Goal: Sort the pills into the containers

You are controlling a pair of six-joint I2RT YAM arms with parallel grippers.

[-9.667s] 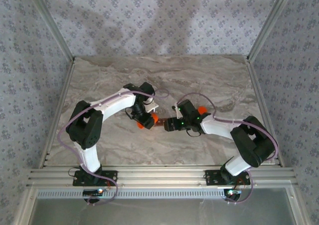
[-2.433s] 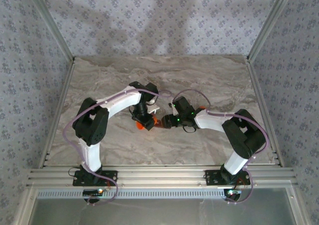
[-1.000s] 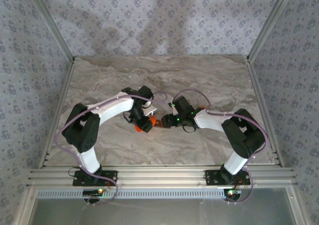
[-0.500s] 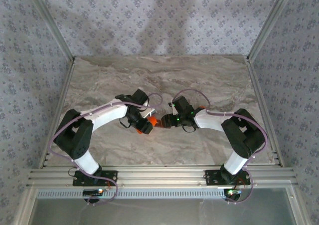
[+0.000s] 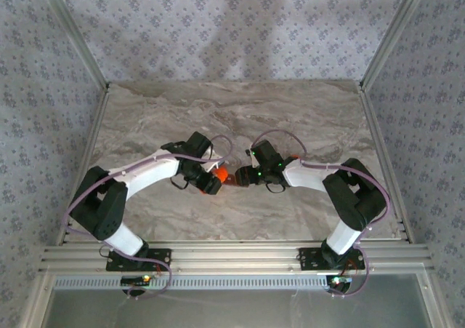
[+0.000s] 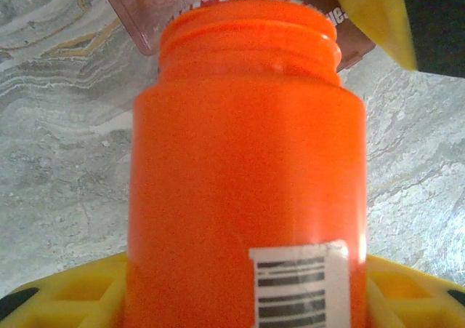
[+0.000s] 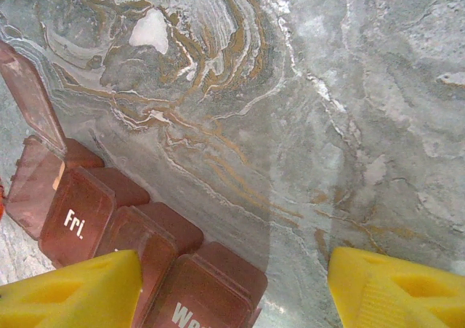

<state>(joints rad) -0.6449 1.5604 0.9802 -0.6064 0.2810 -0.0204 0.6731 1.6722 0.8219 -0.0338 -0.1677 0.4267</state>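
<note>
My left gripper (image 5: 212, 180) is shut on a bright orange bottle (image 6: 247, 168), which lies nearly level. In the left wrist view the bottle's open mouth (image 6: 251, 22) points at the containers (image 6: 354, 43), a dark red-brown strip. One translucent lid (image 6: 149, 12) on the strip stands raised. In the right wrist view the containers (image 7: 109, 226) lie at lower left, with lids marked "Fri" and "We". My right gripper (image 7: 234, 273) is open, its left finger (image 7: 73, 292) over the strip's near end, with the "We" container and some marble under the gap. From above, the strip (image 5: 230, 180) lies between both grippers. The pills are out of view.
The marble table (image 5: 305, 117) stretches behind and beside both arms. A small orange piece (image 5: 293, 158) lies by the right forearm. Aluminium rails (image 5: 87, 161) and patterned walls border the table on three sides.
The left arm has swung its elbow left and down, and its gripper has kept the bottle in about the same place. The right arm has not moved.
</note>
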